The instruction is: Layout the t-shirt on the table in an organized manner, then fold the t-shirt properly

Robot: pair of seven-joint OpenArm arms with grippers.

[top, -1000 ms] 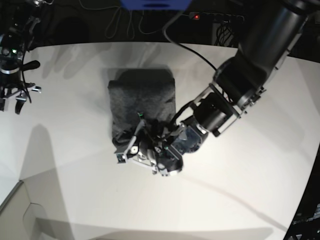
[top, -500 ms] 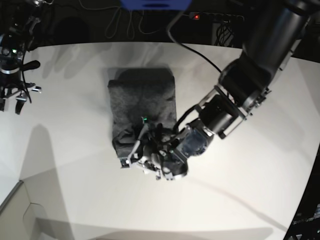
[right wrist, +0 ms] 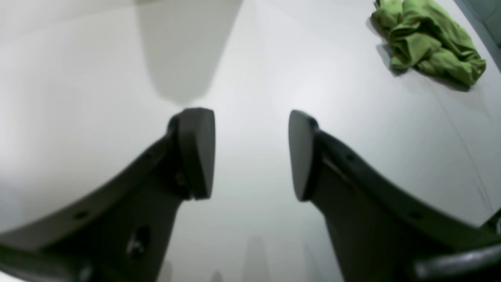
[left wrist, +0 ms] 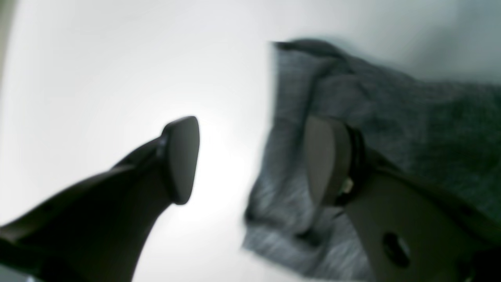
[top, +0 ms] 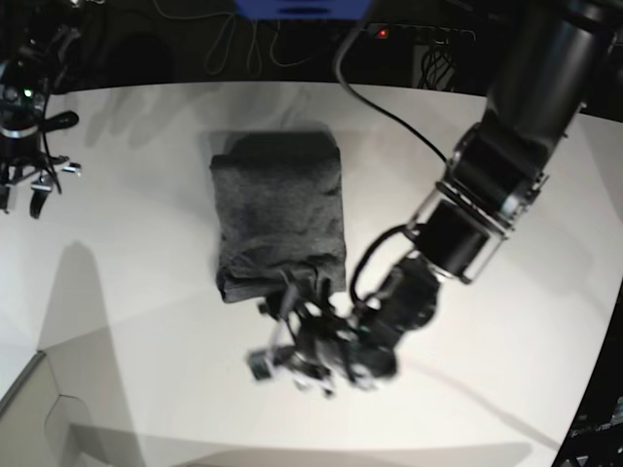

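The t-shirt (top: 279, 209) lies folded into a compact dark grey rectangle on the white table (top: 136, 292). Its near edge is a little rumpled. My left gripper (top: 274, 333) hovers just off that near edge, open and blurred by motion. In the left wrist view the left gripper (left wrist: 252, 160) has nothing between its fingers; one finger stands over bare table and the other finger (left wrist: 327, 160) is in front of the t-shirt (left wrist: 411, 117). My right gripper (top: 23, 193) stays at the far left of the table, well away from the shirt. In its own view the right gripper (right wrist: 252, 152) is open and empty.
A crumpled green cloth (right wrist: 428, 41) lies on the table in the right wrist view only. Cables and a blue object (top: 302, 8) sit beyond the table's back edge. A pale box corner (top: 29, 418) shows at the front left.
My left gripper has opened, let go of the shirt's near edge and drawn back toward the front of the table. The right arm has barely shifted.
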